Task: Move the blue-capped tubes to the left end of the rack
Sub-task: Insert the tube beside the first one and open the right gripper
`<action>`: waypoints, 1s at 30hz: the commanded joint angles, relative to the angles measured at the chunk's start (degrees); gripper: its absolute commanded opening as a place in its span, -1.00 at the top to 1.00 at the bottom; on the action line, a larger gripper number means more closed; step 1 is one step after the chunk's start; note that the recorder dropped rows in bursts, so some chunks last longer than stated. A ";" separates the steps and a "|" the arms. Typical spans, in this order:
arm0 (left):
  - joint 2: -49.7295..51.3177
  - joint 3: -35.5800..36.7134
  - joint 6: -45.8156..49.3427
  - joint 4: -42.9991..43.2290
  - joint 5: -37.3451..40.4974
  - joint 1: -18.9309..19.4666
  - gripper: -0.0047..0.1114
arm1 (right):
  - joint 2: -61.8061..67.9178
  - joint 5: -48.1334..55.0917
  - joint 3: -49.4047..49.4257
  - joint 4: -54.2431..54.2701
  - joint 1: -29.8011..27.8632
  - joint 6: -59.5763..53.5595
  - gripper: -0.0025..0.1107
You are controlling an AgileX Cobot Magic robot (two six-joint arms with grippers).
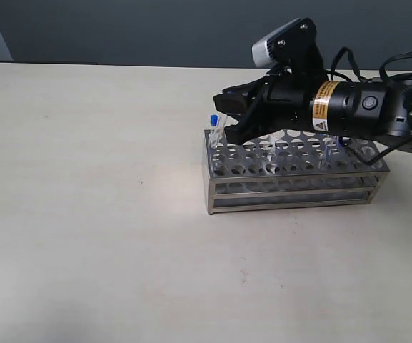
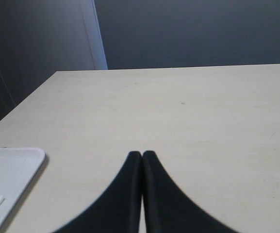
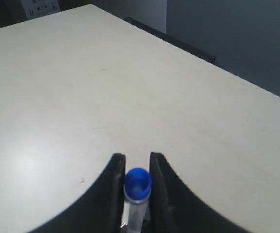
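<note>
Bare tabletop (image 1: 120, 250) fills the foreground of the exterior view, with nothing on it to hinder the work. Behind it stands the rack (image 1: 291, 179), its long side towards the camera and its pierced top plate mostly unfilled.

At the rack's left end, by the far corner, the right gripper (image 1: 221, 118) has its fingers closed to a narrow gap around a blue-capped tube (image 1: 213, 127). The right wrist view shows the grip high on the tube, the cap (image 3: 138, 180) sitting between the two black fingers (image 3: 114, 174). The tube leans slightly. Its lower end meets the top plate, but I cannot tell whether it has entered a hole or rests on the steel.

The step in hand looks like seating this tube in a left-end hole. To do it well, bring the tube upright, centre its tip over one hole and lower it straight. Part the fingers only once the rack carries the tube, then lift clear vertically so the cap is not dragged.

Further right a clear tube (image 1: 271, 148) stands in the rack, and another (image 1: 330, 150) shows a speck of blue beside the arm, half hidden.

Away from all this, the left gripper (image 2: 141, 154) hangs over bare table near a white tray (image 2: 8, 165), fingers pressed together and holding nothing.
</note>
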 commanded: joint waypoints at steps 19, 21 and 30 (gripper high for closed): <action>-0.31 0.09 -0.29 0.32 -0.62 -0.22 0.91 | 3.12 -0.72 -0.35 -0.95 0.15 -4.70 0.26; -0.31 0.09 -0.29 0.32 -0.62 -0.22 0.91 | 3.12 -0.72 -0.35 -0.95 0.15 -4.70 0.26; -0.31 0.09 -0.29 0.32 -0.62 -0.22 0.91 | -5.56 11.83 -0.35 7.56 -2.05 -5.94 0.27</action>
